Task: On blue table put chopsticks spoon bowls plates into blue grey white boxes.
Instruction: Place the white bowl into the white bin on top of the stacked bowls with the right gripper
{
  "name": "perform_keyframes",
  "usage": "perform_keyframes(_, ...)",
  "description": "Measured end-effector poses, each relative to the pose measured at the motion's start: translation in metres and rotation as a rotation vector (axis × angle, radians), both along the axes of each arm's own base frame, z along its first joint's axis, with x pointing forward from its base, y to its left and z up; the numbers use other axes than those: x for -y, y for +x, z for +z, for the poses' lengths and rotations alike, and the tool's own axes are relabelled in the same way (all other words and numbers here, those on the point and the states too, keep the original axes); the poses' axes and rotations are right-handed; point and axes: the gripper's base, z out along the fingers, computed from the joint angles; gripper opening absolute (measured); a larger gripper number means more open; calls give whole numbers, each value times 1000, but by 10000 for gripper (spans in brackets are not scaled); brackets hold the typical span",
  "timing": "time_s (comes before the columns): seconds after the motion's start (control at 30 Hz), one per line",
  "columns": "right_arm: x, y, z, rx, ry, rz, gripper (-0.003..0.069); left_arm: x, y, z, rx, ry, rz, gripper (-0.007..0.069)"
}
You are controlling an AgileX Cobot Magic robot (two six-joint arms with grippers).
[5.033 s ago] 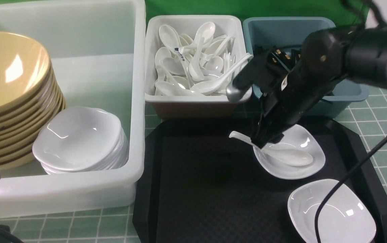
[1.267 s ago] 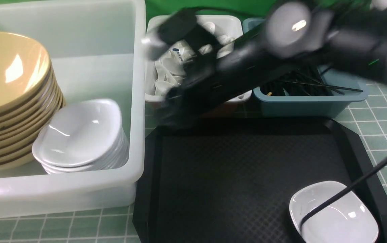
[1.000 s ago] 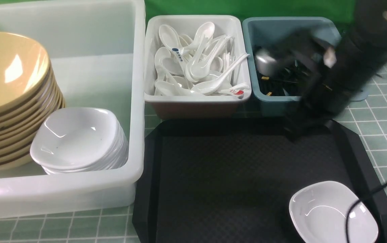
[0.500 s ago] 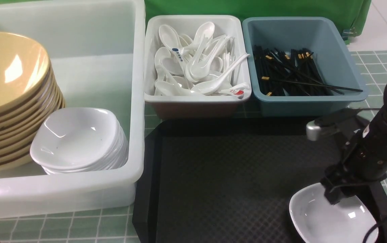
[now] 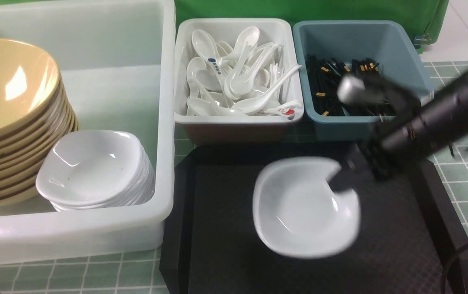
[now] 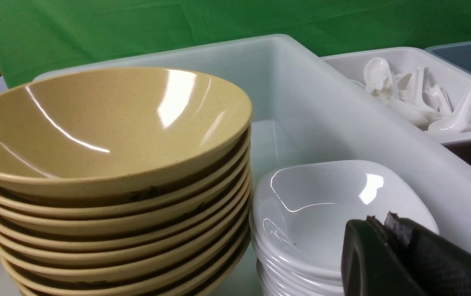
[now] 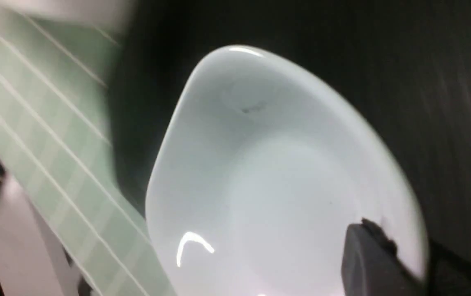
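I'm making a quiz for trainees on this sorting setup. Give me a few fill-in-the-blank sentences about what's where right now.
The right gripper holds a small glossy white squarish plate above the black textured ____.
The long thin black chopsticks lie in the ____ plastic box.
The stacked mustard-tan bowls share the large translucent white tub with a stack of white ____.
The small white box is full of white ceramic ____.
Missing: tray; blue-grey; plates; spoons.
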Motion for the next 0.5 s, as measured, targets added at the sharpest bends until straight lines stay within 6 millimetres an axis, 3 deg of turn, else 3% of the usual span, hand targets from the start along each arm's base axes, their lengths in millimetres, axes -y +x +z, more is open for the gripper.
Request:
perform_keyframes(0.1, -40, -2, 36, 177, 91, 44, 76, 0, 1, -1, 6, -1, 0, 4)
perform_keyframes(0.13, -43, -3, 38, 181, 93, 54, 76, 0, 1, -1, 6, -1, 0, 4)
perform_keyframes(0.23, -105, -10, 60, 413, 210, 77, 76, 0, 1, -1, 11, -1, 1, 4)
perform_keyframes(0.33, -138, -11, 55, 517, 241, 58, 76, 0, 1, -1, 11, -1, 1, 4)
perform_keyframes(0.37, -158, -15, 47, 549, 246, 64, 77, 0, 1, -1, 12, -1, 1, 4)
perform_keyframes(0.5, -202, -6, 12, 630, 217, 50, 132, 0, 1, -1, 13, -1, 1, 4)
